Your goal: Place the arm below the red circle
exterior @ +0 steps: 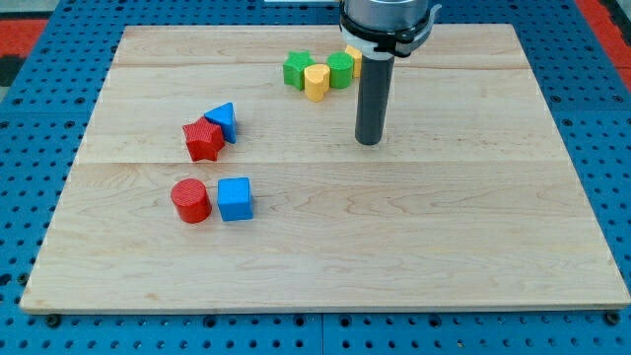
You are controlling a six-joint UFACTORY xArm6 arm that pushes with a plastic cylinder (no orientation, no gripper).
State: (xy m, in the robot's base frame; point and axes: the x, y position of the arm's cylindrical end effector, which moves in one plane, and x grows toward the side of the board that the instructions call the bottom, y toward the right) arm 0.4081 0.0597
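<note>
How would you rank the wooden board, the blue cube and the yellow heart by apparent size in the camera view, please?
1. wooden board
2. blue cube
3. yellow heart, though it sits farther up the view, so perspective may shrink it.

one camera looks down obliquely at the board.

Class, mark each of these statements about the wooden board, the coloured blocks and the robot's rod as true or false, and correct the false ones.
1. My tip touches the red round block. False: it stands well apart, toward the view's upper right.
2. The blue square block sits right of the red round block. True.
3. The red star block lies next to the blue triangular block. True.
4. The yellow heart-shaped block lies alone at the wooden board bottom edge. False: it sits between green blocks near the top.
</note>
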